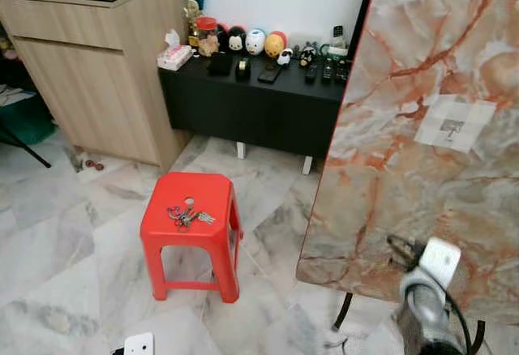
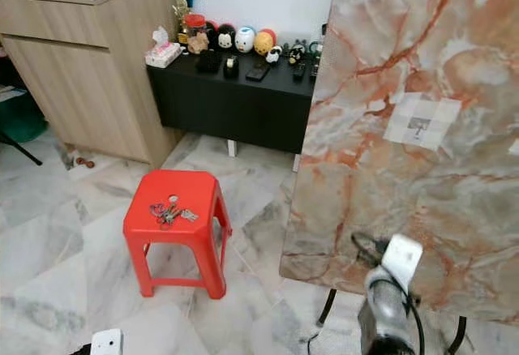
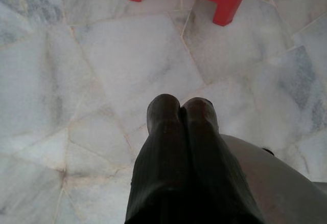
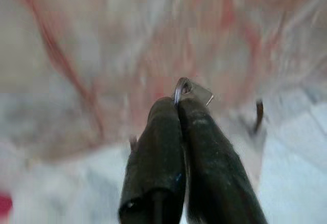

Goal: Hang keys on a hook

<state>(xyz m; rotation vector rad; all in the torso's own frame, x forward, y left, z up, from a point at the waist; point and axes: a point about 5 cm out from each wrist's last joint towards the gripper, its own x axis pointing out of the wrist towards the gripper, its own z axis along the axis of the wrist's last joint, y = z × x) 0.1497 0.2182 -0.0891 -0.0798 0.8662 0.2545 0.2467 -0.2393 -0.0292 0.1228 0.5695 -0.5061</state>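
One right hand (image 4: 179,101) pinching a key (image 4: 191,91), marble board (image 1: 422,128) before it.

Right gripper (image 4: 179,104) raised, jaws pinched; left gripper (image 3: 181,109) closed, hanging.

The right gripper (image 4: 179,104) has its two black fingers (image 4: 153,157) pressed together, and between the tips they pinch a thin metal key ring (image 4: 179,88) with a small silver key head (image 4: 196,92) sticking out. Behind it stands a blurred marble-patterned board (image 4: 102,45) — white with orange-red veins. A small dark leg of the board shows near the fingers, to one side.
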